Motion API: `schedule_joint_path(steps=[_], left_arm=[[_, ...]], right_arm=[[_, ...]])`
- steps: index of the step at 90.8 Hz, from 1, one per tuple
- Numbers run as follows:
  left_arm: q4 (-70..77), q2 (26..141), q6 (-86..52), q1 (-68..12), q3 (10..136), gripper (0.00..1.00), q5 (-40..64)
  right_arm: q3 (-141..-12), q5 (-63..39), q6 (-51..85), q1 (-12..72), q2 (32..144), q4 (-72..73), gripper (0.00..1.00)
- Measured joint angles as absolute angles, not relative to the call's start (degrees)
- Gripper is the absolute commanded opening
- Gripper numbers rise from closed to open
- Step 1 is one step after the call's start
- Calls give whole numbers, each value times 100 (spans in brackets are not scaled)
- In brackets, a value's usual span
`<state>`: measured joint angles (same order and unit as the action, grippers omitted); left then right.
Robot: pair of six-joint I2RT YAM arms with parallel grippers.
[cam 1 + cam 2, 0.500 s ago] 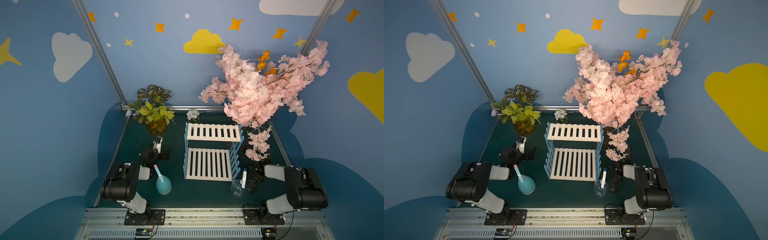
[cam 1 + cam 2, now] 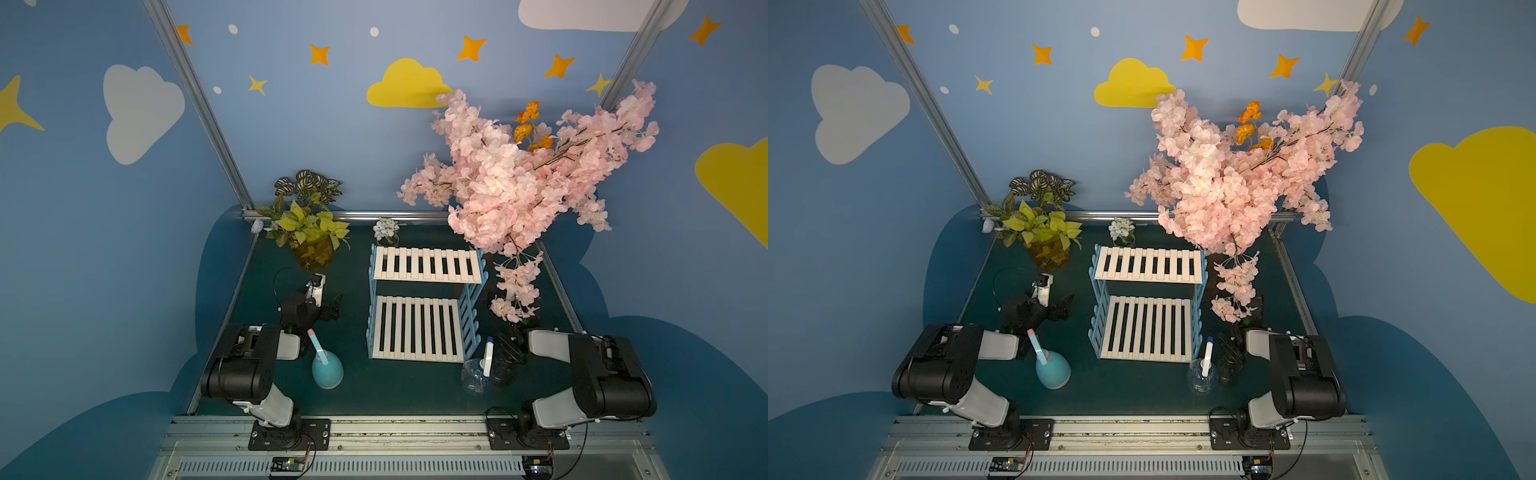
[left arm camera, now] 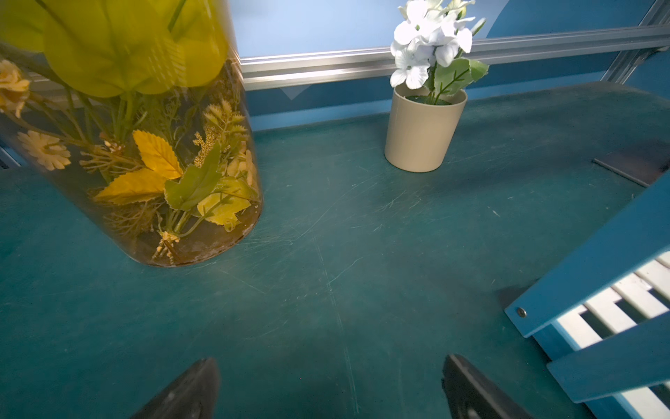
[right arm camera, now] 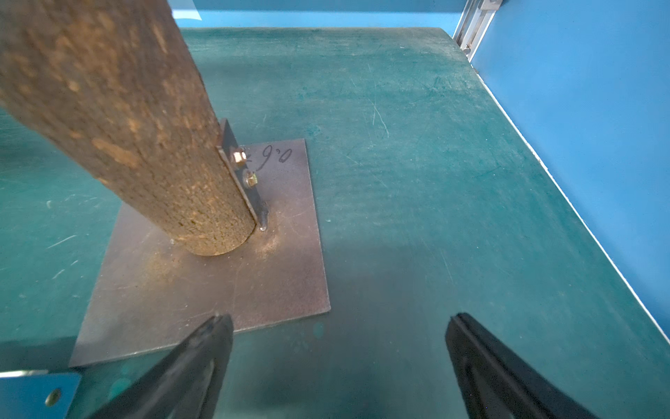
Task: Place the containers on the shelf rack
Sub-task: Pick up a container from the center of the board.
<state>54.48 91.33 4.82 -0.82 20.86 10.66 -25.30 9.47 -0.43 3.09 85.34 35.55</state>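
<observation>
Inside a blue booth painted with clouds and stars, a dark green table [image 2: 395, 399] fills the floor in both top views. A tall artificial pink blossom tree [image 2: 511, 183] rises from its far right corner; the right wrist view shows its rough brown trunk [image 4: 119, 119] bolted to a flat metal base plate [image 4: 217, 283]. At the table's centre stands the shelf rack [image 2: 419, 328], two tiers of white slats between light-blue picket sides, the upper tier set farther back. A black and white left arm [image 2: 245, 370] and right arm [image 2: 602, 374] are mounted at the near edge. The left gripper [image 3: 330, 362] hovers over bare mat between the rack and an amber vase [image 2: 313, 253] of leafy plants, its fingers spread wide and holding nothing. The right gripper [image 4: 340, 319] sits low beside the base plate, its fingers likewise spread apart and empty. All three containers stand on the mat. The teal spray bottle [image 2: 328, 370], egg-shaped with a pink-tipped nozzle, is near the rack's near left corner, just beside the left arm. The clear spray bottle [image 2: 473, 376] and the dark spray bottle [image 2: 505, 368] stand side by side just off the rack's near right corner. A small beige pot of white flowers [image 3: 420, 134] sits behind the rack by the back rail.
</observation>
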Motion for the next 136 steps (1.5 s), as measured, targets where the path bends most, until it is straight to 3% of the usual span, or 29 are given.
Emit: schedule_joint_path(steps=[15,31,51,63,87,113,136], left_arm=[[5566,8628,309,102,1684,100,950],[5074,6923,167,156,1426,100,513],[3664,4556,-95,-104,1483,99,-287],[2318,3911,-364,-460,2104,98,-548],[202,3638,-932,-707,4034,96,25],[-1452,3754,-930,-1627,5183,94,1531],[-2270,3835,-478,-2589,5098,95,1815]], right_arm=[[-2541,1420,174,283,7883,3009,98],[-2812,2112,934,23,6613,1798,98],[-2777,2296,1979,-445,4274,399,98],[-3538,1918,2130,-445,3240,-969,98],[-5677,884,2180,-440,3301,-3588,98],[-7481,-620,1935,-180,4027,-6429,81],[-7537,-773,2187,1076,4226,-7773,67]])
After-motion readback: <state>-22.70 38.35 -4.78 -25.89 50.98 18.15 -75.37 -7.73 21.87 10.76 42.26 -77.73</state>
